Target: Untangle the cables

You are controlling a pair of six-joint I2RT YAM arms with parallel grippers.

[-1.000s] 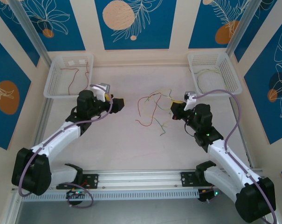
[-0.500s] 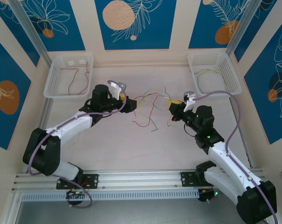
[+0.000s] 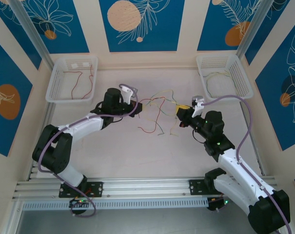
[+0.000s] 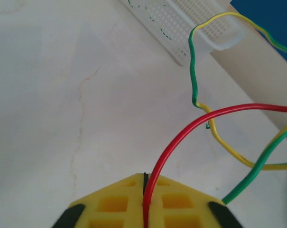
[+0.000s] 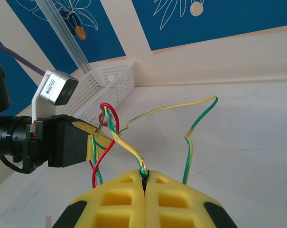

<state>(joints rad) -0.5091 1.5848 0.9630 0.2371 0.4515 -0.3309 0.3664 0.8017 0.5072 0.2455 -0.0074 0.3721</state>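
At mid-counter (image 3: 137,156), the cables (image 3: 156,102) sat in a loose tangle between both tools, well apart from either basket. On the left side, the left tool (image 3: 138,108) was clenched on a red cable (image 4: 181,137). Left wrist view had that wire running straight into the seam between the yellow pads (image 4: 115,204), which were pressed together. From the seam the red cable arched up and off to the right, crossing a green-yellow cable (image 4: 193,66).

Opposite it, the right tool (image 3: 179,111) was also clamped, on a striped yellow-green end (image 5: 131,152). Right wrist view showed that end pinched at the seam of its own pads (image 5: 171,199). Both tools faced each other across the tangle, near but not touching. Red loops and a green tail trailed on the counter toward the near side.

Far-left basket (image 3: 53,87) held a red wire (image 3: 80,74). Far-right basket (image 3: 245,80) held yellow-green wires (image 3: 216,74).
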